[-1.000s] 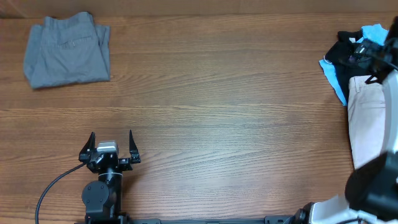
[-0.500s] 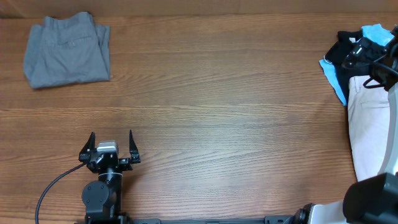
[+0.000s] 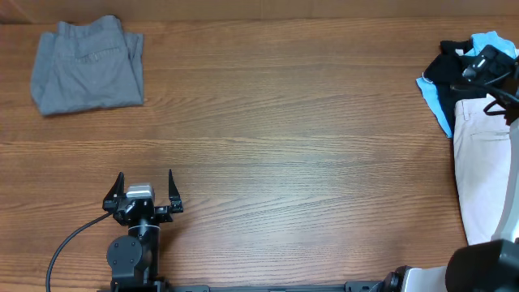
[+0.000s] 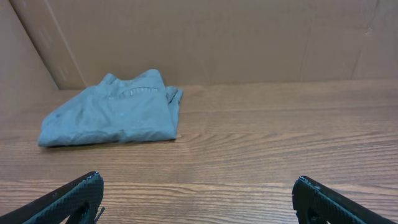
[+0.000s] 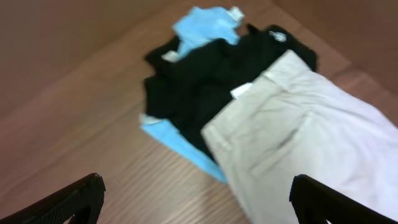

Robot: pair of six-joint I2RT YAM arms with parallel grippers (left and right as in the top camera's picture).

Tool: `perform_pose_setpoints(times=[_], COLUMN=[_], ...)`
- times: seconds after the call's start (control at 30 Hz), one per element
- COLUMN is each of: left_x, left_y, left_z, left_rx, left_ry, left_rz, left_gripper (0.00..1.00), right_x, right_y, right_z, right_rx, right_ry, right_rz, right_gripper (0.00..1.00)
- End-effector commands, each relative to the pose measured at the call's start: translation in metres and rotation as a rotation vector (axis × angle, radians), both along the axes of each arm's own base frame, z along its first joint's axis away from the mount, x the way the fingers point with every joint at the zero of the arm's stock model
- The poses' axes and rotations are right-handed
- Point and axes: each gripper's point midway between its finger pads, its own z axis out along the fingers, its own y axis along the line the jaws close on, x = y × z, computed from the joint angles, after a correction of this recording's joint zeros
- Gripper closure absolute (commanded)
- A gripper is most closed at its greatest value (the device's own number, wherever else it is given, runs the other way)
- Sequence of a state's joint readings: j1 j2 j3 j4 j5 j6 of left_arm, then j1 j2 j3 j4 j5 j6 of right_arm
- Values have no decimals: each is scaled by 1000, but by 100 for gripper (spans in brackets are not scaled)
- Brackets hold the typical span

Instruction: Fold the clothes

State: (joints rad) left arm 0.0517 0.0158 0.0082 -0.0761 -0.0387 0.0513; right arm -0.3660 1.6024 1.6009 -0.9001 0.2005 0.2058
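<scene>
Tabletop (image 3: pixel 284 122) of brown wood grain fills the overhead view. At its far left corner lie the grey shorts (image 3: pixel 87 65), soft cloth folded into a compact rectangle with a back pocket facing up. In the left wrist view the grey shorts (image 4: pixel 112 115) lie flat, ahead and to the left, close to a brown cardboard wall (image 4: pixel 217 37).

Left of centre, close to the near edge, the left gripper (image 3: pixel 146 173) sits on its black arm. Its two black fingers are spread wide apart, with only bare wood between them. It is well apart from the grey shorts. A thin black cable (image 3: pixel 61 251) curves from the gripper toward the near left corner.

The middle of the tabletop shows only wood.

At the far right edge lies a loose pile of clothes. A crumpled light-blue shirt (image 5: pixel 202 25) is at the bottom, showing on both sides of a rumpled black shirt (image 5: pixel 205 81) that lies over it. The light beige khaki shorts (image 5: pixel 298 155) touch the black shirt with their waistband and, in the overhead view, stretch along the right edge toward the near side. The right gripper (image 5: pixel 196 186) hangs above this pile, its fingers wide apart and gripping nothing. The right wrist view is blurred, so finer detail of the pile is unclear.
</scene>
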Motion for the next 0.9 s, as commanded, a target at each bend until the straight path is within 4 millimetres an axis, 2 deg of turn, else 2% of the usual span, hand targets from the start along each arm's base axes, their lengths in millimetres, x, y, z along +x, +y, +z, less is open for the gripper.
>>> perform_pose_setpoints(times=[0.0,0.2,0.3,0.87], left_x=[0,0,0,0], left_y=[0,0,0,0], left_z=[2,2,2,2], left_rx=[-12,-12,-12,-12], left_ry=[-12,-12,-12,-12], left_rz=[3,3,3,3], left_gripper=[0,0,0,0], right_x=[-1,10,14,18], right_y=[-14,-17,-19,-20], right_z=[-45,-104,-117,-119], right_rx=[-17,-9,-1,-2], right_ry=[129,280,301,290], right_rz=[-45,24,25,26], right_gripper=[0,0,0,0])
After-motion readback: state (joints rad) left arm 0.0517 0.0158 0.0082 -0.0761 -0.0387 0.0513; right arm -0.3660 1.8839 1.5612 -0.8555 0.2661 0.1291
